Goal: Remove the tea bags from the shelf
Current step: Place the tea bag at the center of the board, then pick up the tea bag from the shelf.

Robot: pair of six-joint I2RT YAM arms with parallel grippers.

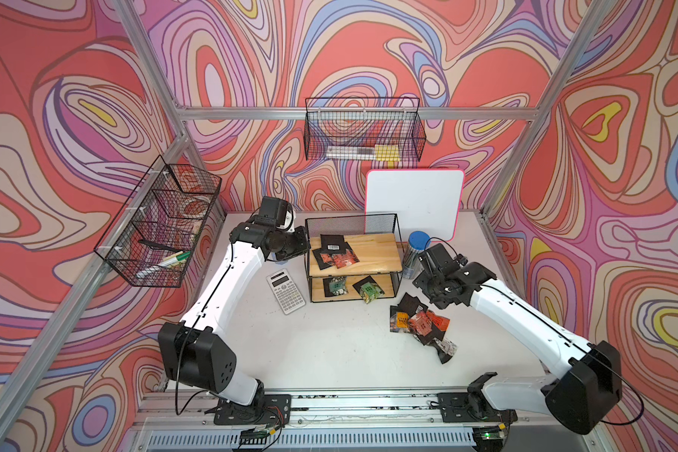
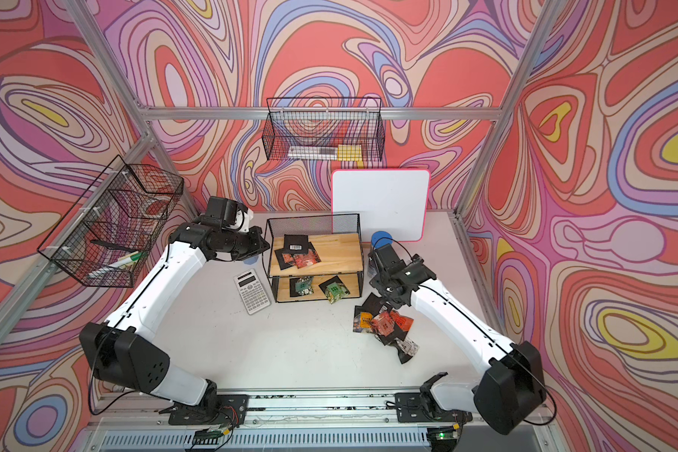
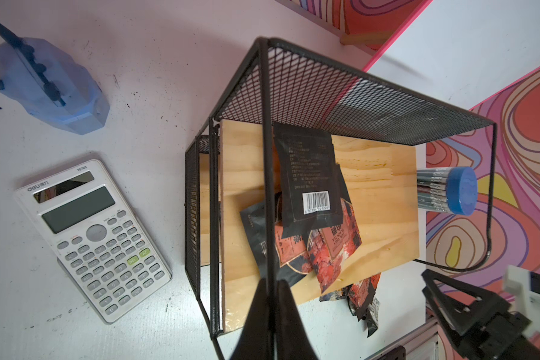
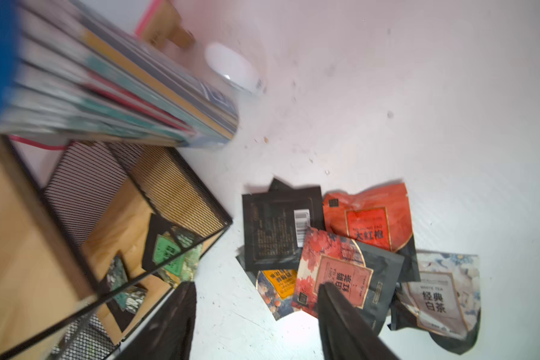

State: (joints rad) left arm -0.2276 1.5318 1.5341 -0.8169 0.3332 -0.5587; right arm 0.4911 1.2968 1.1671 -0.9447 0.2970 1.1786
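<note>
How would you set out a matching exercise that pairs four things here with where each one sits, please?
Things:
1. calculator
2. green tea bags
3. whiteboard
4. blue-lidded tube

Places:
A. on the lower board of the shelf
B. on the table, right of the shelf
C. standing behind the shelf
D. on the table, left of the shelf

Pairs: 1-D, 2-A, 3-C, 4-B

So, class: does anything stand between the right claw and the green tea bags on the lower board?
Yes: the shelf's end wire frame stands between the right claw and green tea bags; the front looks open.
</note>
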